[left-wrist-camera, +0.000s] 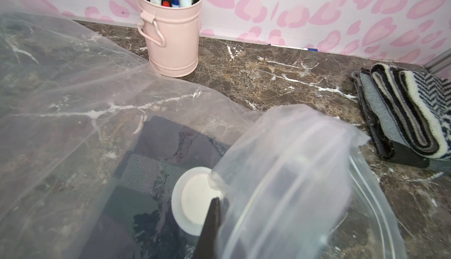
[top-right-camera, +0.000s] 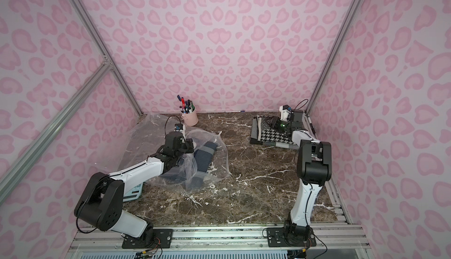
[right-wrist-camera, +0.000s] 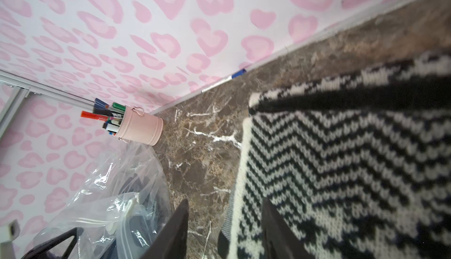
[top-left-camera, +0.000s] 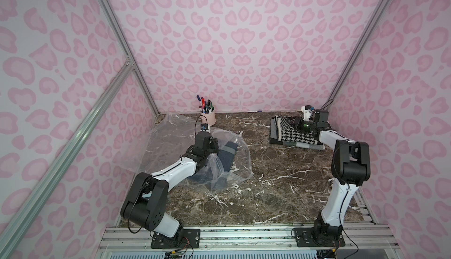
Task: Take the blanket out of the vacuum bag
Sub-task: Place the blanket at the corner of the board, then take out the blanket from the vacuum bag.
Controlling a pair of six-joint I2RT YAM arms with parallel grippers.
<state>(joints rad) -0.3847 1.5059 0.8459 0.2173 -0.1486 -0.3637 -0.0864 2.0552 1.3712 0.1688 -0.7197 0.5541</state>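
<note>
The vacuum bag [top-left-camera: 234,169] [top-right-camera: 214,162] lies crumpled at the left of the marble table, and its round white valve disc [left-wrist-camera: 192,201] is clear in the left wrist view. Dark blue and grey folded fabric [top-left-camera: 228,156] [left-wrist-camera: 170,143] shows inside it. My left gripper [left-wrist-camera: 219,202] [top-left-camera: 211,146] is shut on a raised fold of the bag's plastic beside the valve. A folded black-and-white knit blanket [top-left-camera: 292,135] [top-right-camera: 273,135] [right-wrist-camera: 341,160] lies outside the bag at the back right. My right gripper [right-wrist-camera: 224,221] [top-left-camera: 295,122] hovers open over the blanket's edge, one finger above the table and one above the knit.
A pink tin cup of markers [top-left-camera: 208,117] [left-wrist-camera: 173,38] stands at the back wall beside the bag. A loose pen [right-wrist-camera: 231,75] lies along the wall's foot. A flat clear bag with a pale blue patch [top-right-camera: 133,191] lies under the left arm. Pink patterned walls close in three sides.
</note>
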